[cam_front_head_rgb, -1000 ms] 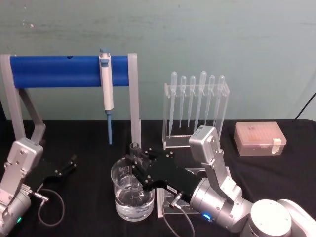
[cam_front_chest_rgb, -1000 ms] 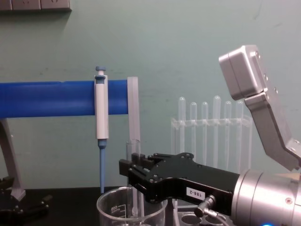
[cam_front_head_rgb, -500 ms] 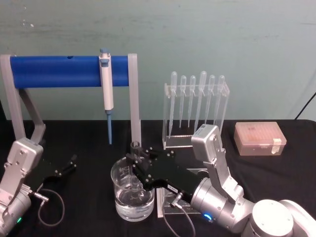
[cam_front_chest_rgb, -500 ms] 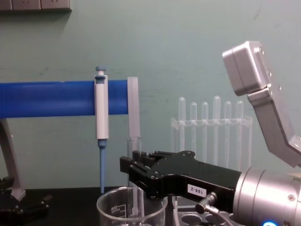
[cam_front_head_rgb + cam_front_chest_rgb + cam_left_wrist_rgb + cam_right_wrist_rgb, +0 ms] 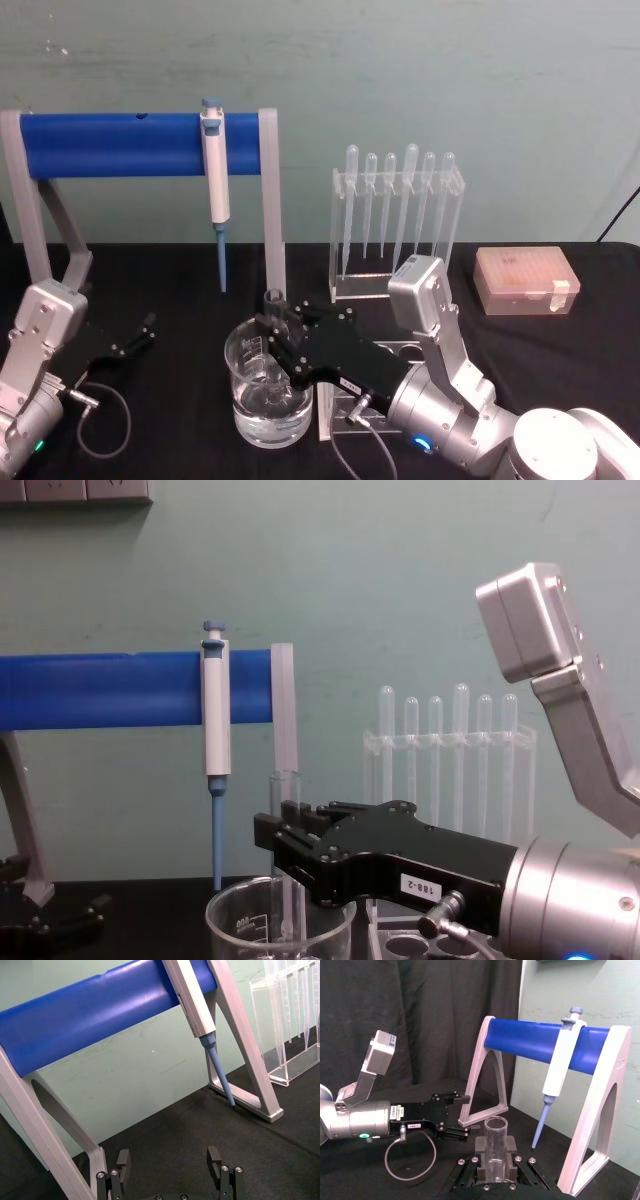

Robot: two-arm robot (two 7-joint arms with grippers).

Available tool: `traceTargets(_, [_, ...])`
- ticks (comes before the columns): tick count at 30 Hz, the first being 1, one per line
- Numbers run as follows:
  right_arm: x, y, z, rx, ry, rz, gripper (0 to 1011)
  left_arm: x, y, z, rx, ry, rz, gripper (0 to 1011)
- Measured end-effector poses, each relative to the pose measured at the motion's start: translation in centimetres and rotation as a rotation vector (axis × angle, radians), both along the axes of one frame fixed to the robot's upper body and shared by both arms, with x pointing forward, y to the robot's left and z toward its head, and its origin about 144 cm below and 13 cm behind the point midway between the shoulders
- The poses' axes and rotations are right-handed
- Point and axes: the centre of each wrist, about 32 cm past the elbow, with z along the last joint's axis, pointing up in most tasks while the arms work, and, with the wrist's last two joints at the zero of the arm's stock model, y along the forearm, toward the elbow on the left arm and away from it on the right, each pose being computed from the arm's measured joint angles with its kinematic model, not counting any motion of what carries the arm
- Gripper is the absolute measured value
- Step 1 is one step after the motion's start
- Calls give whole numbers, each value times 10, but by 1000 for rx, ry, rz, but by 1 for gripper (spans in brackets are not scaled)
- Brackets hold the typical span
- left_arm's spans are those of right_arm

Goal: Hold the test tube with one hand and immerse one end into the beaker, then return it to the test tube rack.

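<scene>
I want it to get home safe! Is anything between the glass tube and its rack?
Only the wall of the wide clear glass beaker: the clear glass test tube, held by the right gripper, stands inside it. The clear rack with round holes sits beside the beaker.

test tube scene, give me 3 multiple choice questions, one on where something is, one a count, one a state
1. Where is the lower end of the test tube?
A. in the test tube rack
B. inside the beaker
C. on the tip box

2. How many pipettes stand in the clear rack?
A. three
B. six
C. nine

3. What state is the left gripper in?
A. open, holding nothing
B. shut on the test tube
C. shut on a pipette

Answers:
1 B: the right gripper holds the tube upright, with its lower end below the beaker's rim.
2 B: six bulb tops show in a row.
3 A: its fingers stand apart over the black table at the robot's left.
</scene>
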Motion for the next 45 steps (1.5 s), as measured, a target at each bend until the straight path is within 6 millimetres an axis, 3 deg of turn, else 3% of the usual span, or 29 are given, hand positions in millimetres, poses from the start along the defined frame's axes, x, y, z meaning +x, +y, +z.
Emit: traceTargets(45, [0, 0, 0, 3, 1, -1, 224, 0, 0, 0, 0, 0, 0, 1000])
